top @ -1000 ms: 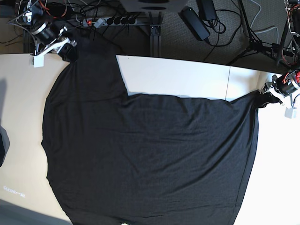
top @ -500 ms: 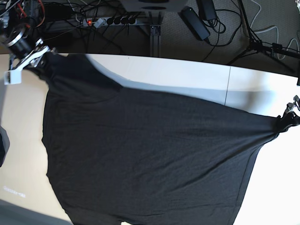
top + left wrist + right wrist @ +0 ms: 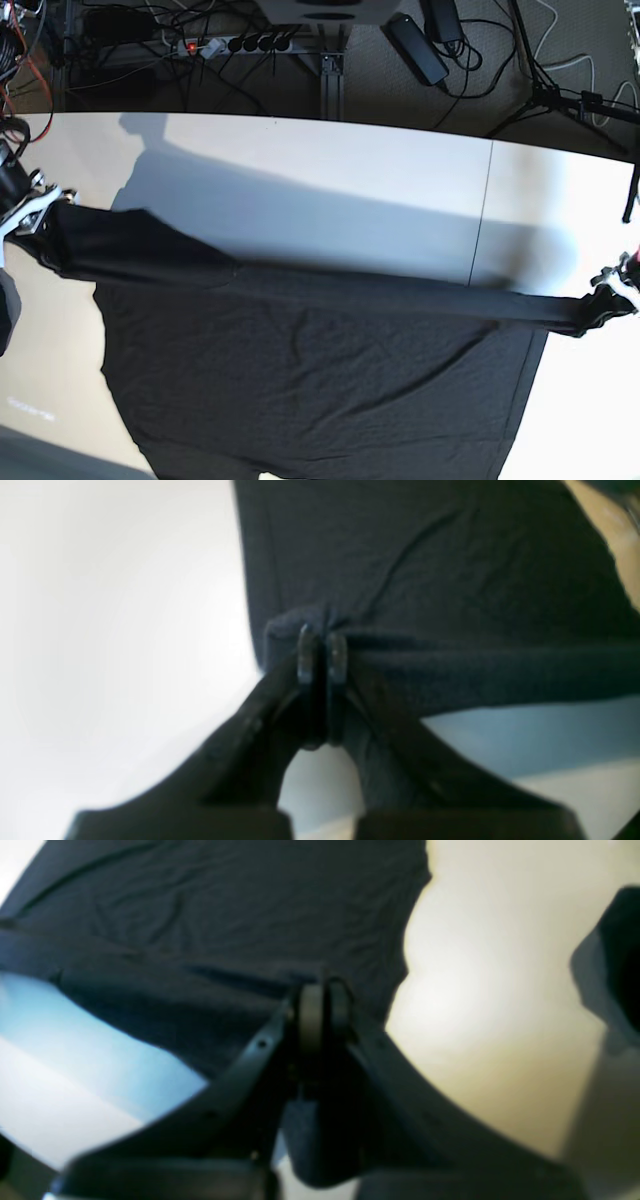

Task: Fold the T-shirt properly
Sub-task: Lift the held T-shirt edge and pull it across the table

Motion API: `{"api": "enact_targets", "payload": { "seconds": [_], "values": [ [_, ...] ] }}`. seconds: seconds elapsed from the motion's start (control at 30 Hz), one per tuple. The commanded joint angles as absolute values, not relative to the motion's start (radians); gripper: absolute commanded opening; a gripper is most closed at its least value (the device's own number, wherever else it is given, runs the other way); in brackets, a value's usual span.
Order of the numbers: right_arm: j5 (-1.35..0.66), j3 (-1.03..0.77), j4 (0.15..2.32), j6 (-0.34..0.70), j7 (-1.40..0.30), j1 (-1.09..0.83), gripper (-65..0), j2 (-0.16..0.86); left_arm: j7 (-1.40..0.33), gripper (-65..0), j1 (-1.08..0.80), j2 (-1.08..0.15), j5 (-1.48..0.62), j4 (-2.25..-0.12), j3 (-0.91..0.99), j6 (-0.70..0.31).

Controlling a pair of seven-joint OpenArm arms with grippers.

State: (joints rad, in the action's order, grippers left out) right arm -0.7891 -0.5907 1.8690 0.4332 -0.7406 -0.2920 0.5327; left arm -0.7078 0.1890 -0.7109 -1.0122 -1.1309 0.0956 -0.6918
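The black T-shirt (image 3: 310, 370) lies on the white table (image 3: 330, 180), its far edge lifted and stretched taut between my two grippers; no print shows. My left gripper (image 3: 612, 290) is shut on one corner of the T-shirt at the base view's right edge; the left wrist view shows its fingertips (image 3: 306, 652) pinching bunched T-shirt fabric (image 3: 450, 580). My right gripper (image 3: 38, 215) is shut on the other corner at the base view's left edge; the right wrist view shows it (image 3: 322, 1010) clamped on the T-shirt (image 3: 225, 920).
Behind the table's far edge are a power strip (image 3: 235, 44), cables and a metal stand leg (image 3: 331, 80). A tripod (image 3: 560, 95) stands at the back right. A dark object (image 3: 6, 310) sits at the left edge.
Both grippers have moved toward the near side of the table, carrying the T-shirt's far edge over its body. The stretched edge now lies much nearer, and more bare table shows behind it.
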Motion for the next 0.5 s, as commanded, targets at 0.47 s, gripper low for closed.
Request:
{"api": "enact_targets", "payload": {
  "seconds": [0.47],
  "values": [
    [-0.711,-0.361,1.531,0.487,-0.707,0.095,-65.0,0.571,-0.532,-65.0,0.522,-0.659,-0.841,-0.855,-0.073,-0.698]
  ]
}}
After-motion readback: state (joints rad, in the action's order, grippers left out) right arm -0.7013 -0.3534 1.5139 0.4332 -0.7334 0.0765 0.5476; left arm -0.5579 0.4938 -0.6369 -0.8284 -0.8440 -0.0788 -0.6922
